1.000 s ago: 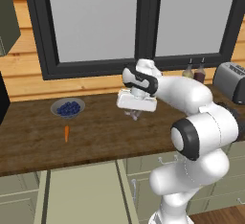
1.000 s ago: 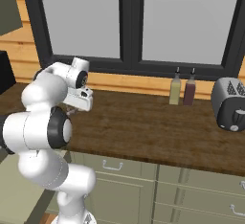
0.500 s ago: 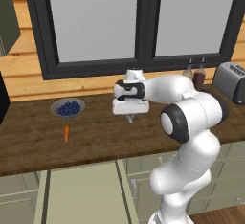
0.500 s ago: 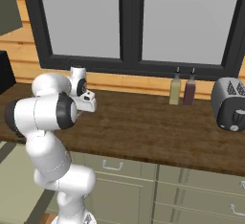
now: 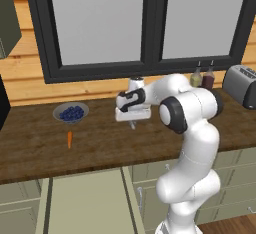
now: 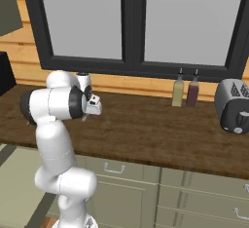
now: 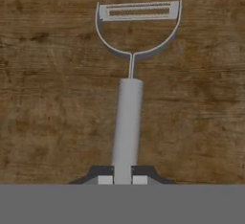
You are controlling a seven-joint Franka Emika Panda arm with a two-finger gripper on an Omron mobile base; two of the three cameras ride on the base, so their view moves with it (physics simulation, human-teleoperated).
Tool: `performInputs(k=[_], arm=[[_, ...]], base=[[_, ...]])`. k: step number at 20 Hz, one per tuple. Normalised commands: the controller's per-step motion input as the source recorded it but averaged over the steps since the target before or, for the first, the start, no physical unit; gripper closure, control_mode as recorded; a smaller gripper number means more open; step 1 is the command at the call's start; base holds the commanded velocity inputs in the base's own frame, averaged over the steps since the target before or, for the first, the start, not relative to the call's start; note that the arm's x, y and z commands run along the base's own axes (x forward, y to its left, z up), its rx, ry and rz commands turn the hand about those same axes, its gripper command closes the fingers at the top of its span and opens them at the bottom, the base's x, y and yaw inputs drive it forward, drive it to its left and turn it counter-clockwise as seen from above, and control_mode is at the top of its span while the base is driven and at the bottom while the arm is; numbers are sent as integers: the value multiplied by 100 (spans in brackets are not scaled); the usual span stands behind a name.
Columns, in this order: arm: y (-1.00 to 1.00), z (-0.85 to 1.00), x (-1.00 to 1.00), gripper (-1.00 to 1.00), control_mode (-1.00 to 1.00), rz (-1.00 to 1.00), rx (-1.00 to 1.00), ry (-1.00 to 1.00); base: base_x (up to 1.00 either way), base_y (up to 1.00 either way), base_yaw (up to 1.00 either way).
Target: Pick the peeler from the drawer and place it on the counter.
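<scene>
The grey peeler (image 7: 127,122) points away from the hand, its handle pinched between the two dark fingertips (image 7: 105,180) and its ring-shaped head over the wood grain. My gripper (image 7: 122,180) is shut on it. In the left base view the gripper (image 5: 132,119) hangs just above the dark brown counter (image 5: 100,148), the peeler (image 5: 132,125) level beneath it; whether the tip touches the wood I cannot tell. The pale green drawer (image 5: 85,203) stands pulled out below the counter's front edge. From the right side the gripper (image 6: 91,109) sits over the counter (image 6: 146,129).
A bowl of blueberries (image 5: 71,113) and an orange carrot (image 5: 69,138) lie on the counter left of the gripper. Two bottles (image 6: 178,91) and a toaster (image 6: 233,105) stand at the far right. A dark-framed window runs behind the counter.
The hand with the peeler has moved a little left and lower over the counter, and the arm's elbow has swung round behind it.
</scene>
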Motion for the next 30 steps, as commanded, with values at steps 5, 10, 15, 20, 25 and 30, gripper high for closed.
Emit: performInputs(k=[5, 10, 15, 20, 25, 30], arm=[[0, -47, 2, 100, -100, 0, 0, -16], [0, -20, 0, -100, -100, 0, 0, -7], [0, 0, 0, -100, -100, 0, 0, 0], [0, 40, -4, -100, -100, 0, 0, -3], [0, 100, -43, -100, -100, 0, 0, -1], [0, 100, -77, -100, -100, 0, 0, 0]], base=[[0, 0, 0], [0, 0, 0], [0, 0, 0], [0, 0, 0], [0, 0, 0], [0, 0, 0]])
